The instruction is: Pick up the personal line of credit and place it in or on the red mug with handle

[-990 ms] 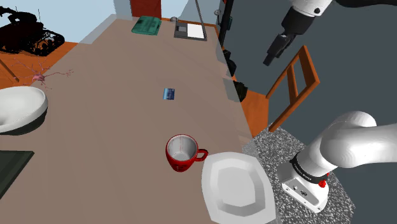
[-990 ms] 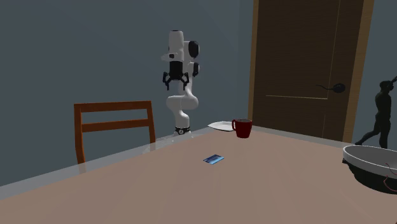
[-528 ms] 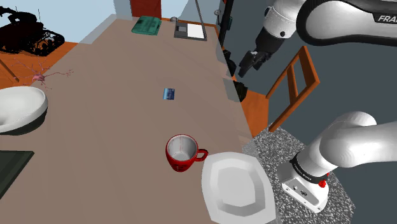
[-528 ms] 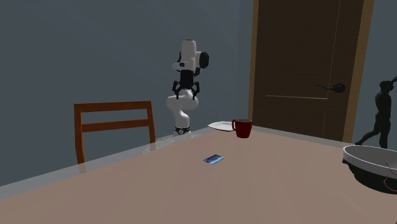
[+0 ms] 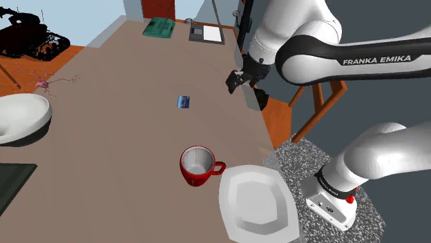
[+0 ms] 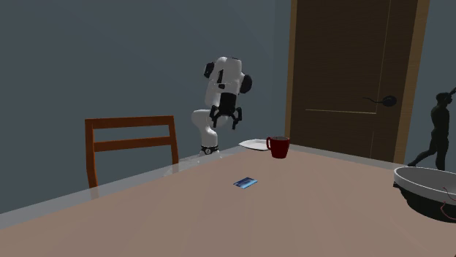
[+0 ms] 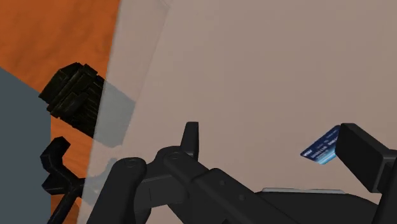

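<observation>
fingers stand spread apart with nothing between them; the black gripper is empty. the card, small and blue, lies flat on the table, and one end of it is hidden behind the tip of one finger in the wrist view, with no sign of touching.

in the shoulder view the card lies by itself on the bare tan table, about midway along it. the gripper hangs in the air above the table's edge, apart from the card and toward the shoulder view's right of it. the mug stands upright, nearer the camera than the card and well apart from it; it is red with a pale inside, and its handle points to the shoulder view's right. a white plate sits just beside the handle, near the speckled stand.

from the second exterior view the card lies in mid-table, the mug and plate sit at the far edge, and the gripper points down above that edge, its fingers splayed. a wooden chair stands at the table's side, a dark door behind. a pale bowl rests at the shoulder view's left.
</observation>
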### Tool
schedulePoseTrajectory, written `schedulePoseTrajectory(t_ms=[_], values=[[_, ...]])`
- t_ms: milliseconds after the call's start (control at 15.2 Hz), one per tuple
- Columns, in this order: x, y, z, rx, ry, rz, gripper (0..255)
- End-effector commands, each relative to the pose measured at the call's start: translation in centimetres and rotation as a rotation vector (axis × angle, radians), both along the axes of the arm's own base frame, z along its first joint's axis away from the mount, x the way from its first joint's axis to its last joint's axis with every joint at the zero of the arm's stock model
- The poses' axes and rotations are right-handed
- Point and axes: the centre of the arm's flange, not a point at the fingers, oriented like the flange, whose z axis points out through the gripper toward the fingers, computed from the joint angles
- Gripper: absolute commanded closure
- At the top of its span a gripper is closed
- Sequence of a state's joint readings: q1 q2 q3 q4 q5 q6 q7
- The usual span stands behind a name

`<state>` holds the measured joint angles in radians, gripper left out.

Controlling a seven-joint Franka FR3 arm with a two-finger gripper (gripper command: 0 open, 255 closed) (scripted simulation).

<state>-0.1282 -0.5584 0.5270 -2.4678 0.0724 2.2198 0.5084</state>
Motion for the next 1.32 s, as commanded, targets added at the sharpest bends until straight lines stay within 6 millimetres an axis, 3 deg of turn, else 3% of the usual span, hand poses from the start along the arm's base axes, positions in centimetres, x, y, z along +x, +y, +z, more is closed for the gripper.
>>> schedulePoseTrajectory(t_ms=[0,660,1254], values=[[1.5,1.9,-1.6,-0.001,-0.029,-0.047,0],[10.3,9.2,-8.7,-0.029,-0.156,-0.266,0],[20.0,13.8,-14.1,-0.054,-0.268,-0.459,0]])
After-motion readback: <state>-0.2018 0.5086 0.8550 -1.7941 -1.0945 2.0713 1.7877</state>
